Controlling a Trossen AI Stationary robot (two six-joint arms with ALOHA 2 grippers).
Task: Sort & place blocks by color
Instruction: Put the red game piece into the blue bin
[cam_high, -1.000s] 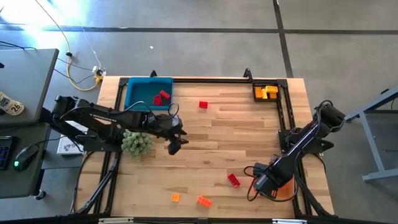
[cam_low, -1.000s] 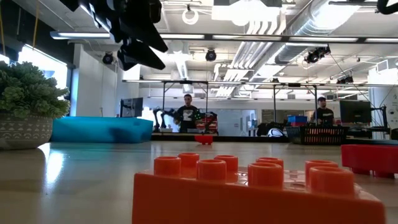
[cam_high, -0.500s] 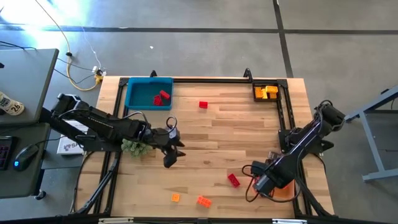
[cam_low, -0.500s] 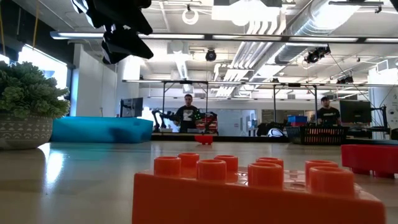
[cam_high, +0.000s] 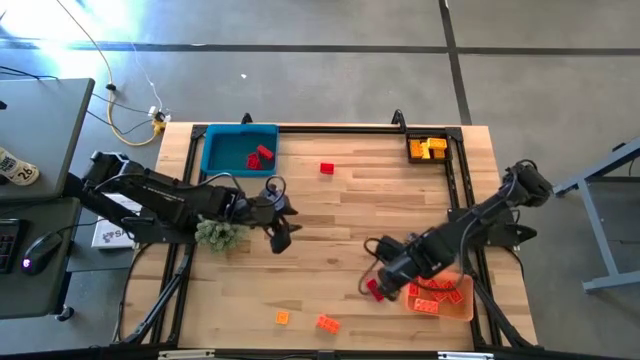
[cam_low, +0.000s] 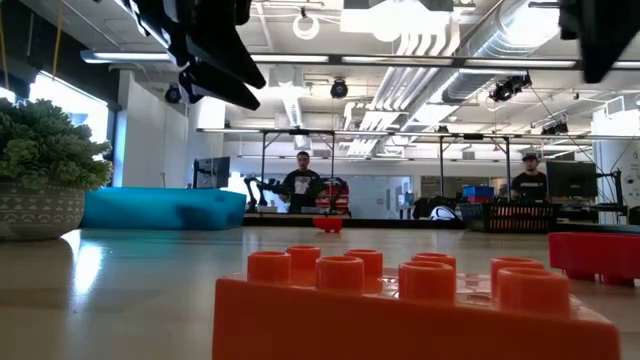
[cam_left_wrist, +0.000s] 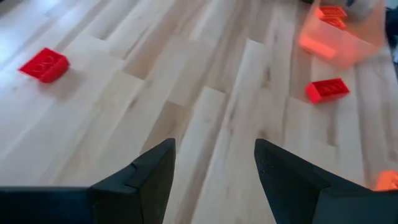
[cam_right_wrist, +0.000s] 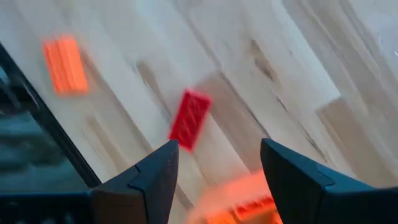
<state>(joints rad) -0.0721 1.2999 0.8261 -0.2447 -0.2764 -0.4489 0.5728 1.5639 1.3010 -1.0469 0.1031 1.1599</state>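
Observation:
My left gripper (cam_high: 280, 236) hangs open above bare wood at mid-table, next to the green plant ball (cam_high: 220, 230); nothing is between its fingers (cam_left_wrist: 214, 168). My right gripper (cam_high: 384, 268) stands open, pointing down, above a red block (cam_high: 375, 290) that lies flat on the table (cam_right_wrist: 189, 120). More blocks lie on the wood: a red one (cam_high: 326, 168) toward the far side, and two orange ones (cam_high: 282, 318) (cam_high: 327, 323) near the front edge. Red blocks lie in the blue tray (cam_high: 240, 150), orange ones in the orange tray (cam_high: 440, 295), yellow ones in the black tray (cam_high: 430, 148).
A black frame runs along the table's edges (cam_high: 330, 128). The potted plant ball stands at the left in the low view (cam_low: 50, 170). Bare wood lies between the two grippers (cam_high: 330, 230). People stand far back in the room (cam_low: 302, 185).
My right gripper has swung from over the orange tray toward the table's left and risen, turning as it went; it now stands above the red block, and the tray with its orange blocks has come into sight. Both grippers have stayed open.

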